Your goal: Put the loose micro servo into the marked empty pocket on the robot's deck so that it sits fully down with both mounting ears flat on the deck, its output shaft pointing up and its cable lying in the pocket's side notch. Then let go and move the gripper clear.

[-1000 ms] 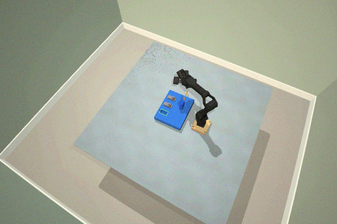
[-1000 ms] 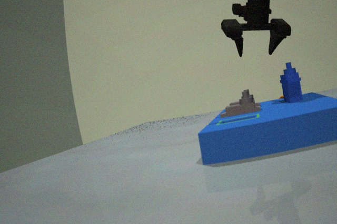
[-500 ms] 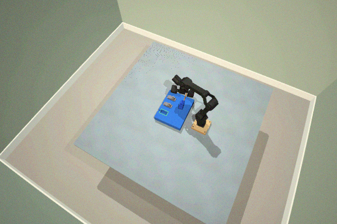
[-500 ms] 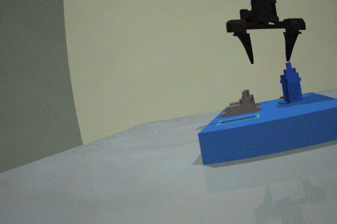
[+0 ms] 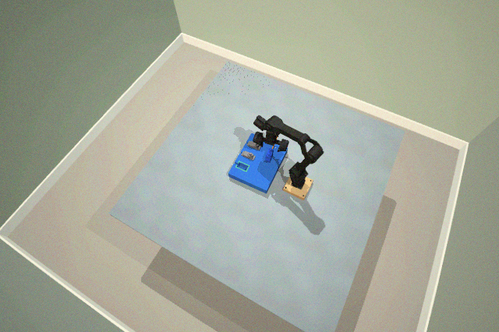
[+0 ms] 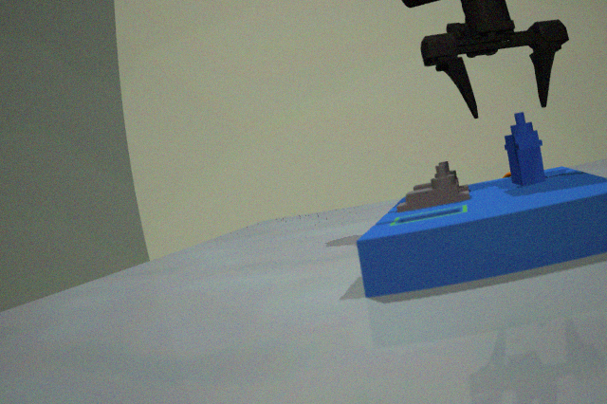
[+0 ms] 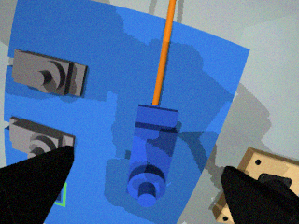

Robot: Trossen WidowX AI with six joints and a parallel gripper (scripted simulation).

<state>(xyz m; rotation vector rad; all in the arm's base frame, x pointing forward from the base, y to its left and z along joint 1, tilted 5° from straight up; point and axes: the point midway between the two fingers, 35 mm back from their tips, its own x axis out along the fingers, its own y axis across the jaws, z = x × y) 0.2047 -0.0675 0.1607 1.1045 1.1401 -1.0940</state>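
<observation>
Gripper (image 6: pixel 509 110) hangs spread wide, holding nothing, right above your blue micro servo (image 6: pixel 524 152) (upright on the blue deck (image 6: pixel 480 237), orange cable (image 7: pixel 166 37) trailing); the green-outlined pocket (image 6: pixel 429 215) sits apart.

We see a bare test cell — plain green walls (image 5: pixel 322 18), raised white kerb (image 5: pixel 322 93), grey-blue mat (image 5: pixel 242 219), nothing domestic.

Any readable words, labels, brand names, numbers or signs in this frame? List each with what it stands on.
None: no text shows in any view.
Blue deck: no lettering; only a green outline marking the empty pocket.
Blue servo, grey servos, open gripper: plain, unmarked.
</observation>
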